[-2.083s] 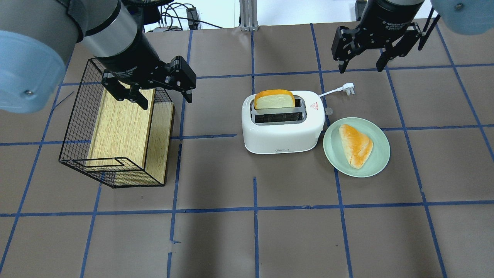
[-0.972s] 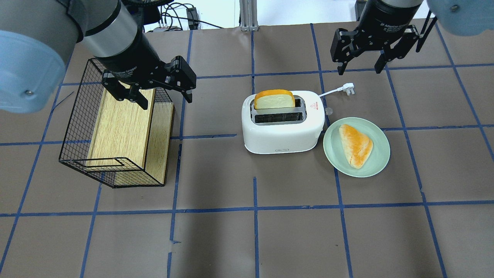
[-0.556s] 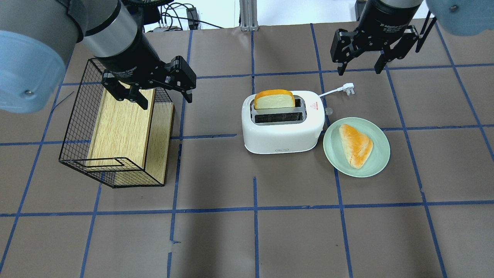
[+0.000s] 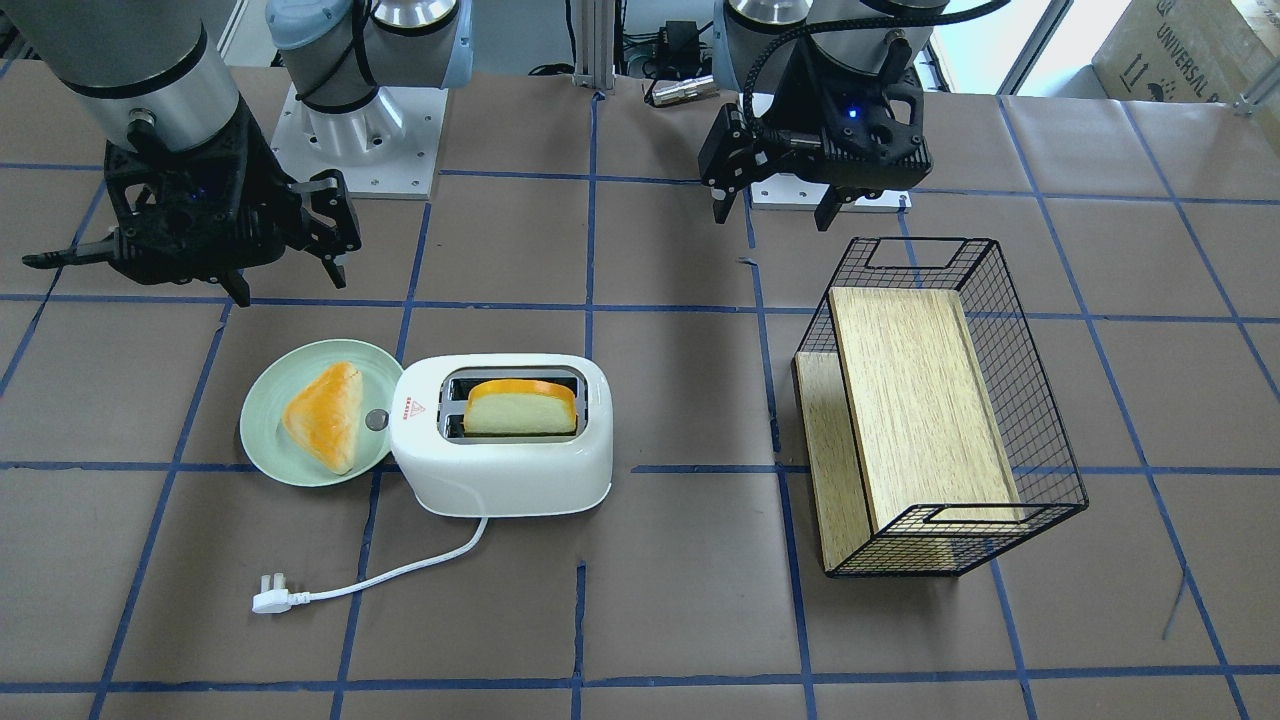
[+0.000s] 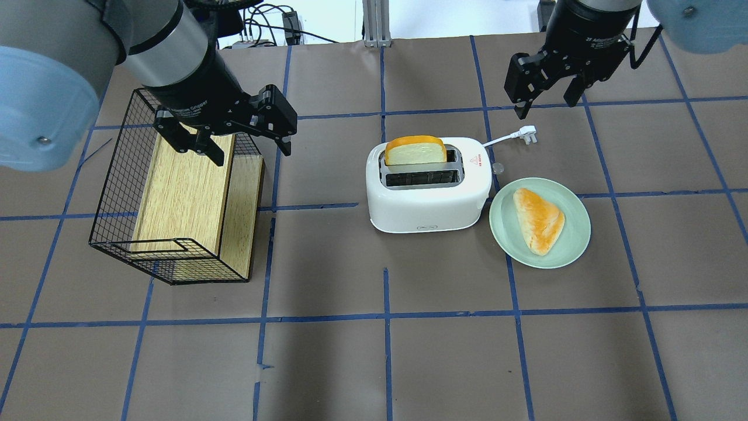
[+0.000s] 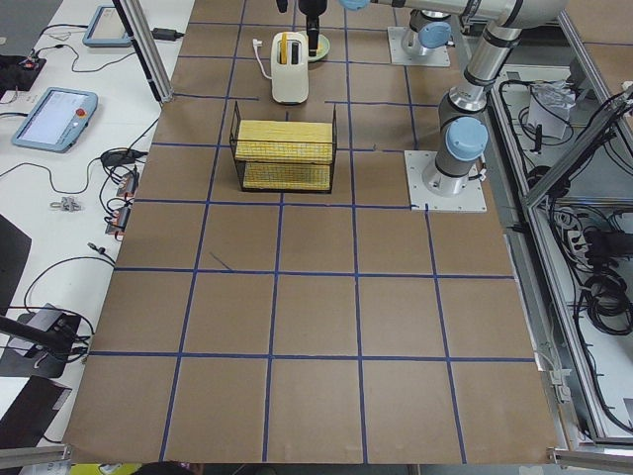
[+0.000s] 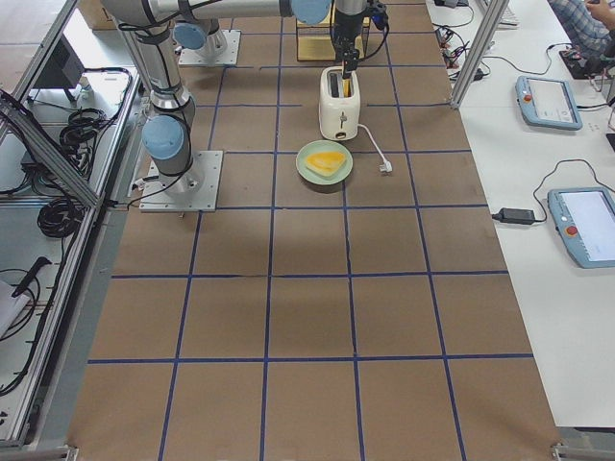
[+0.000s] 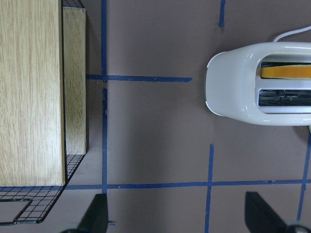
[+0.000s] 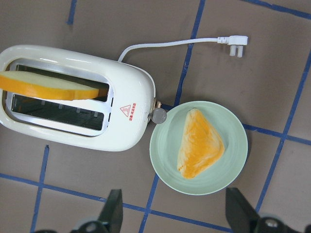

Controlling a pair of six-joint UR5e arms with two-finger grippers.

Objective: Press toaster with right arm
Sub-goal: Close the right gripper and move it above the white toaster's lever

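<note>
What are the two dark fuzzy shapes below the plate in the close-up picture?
Right wrist view: fingers of the right gripper, so near the lens they look dark and soft, while the toaster and plate stay sharp. Left wrist view: same effect.

plate (image 5: 509, 235) just beside toaster (image 5: 426, 211)

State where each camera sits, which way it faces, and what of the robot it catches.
Front-facing: across the table, facing the robot; right tool picture-left, left tool picture-right.
Overhead: behind the robot, looking forward and down at the toaster; both tools.
Exterior left: table's end, looking along it; left arm nearest.
Exterior right: opposite end; right arm nearest.
Left wrist: straight down on wire basket and toaster; own fingertips.
Right wrist: straight down on toaster and plate; own fingertips.
Shared: all six show the toaster.
</note>
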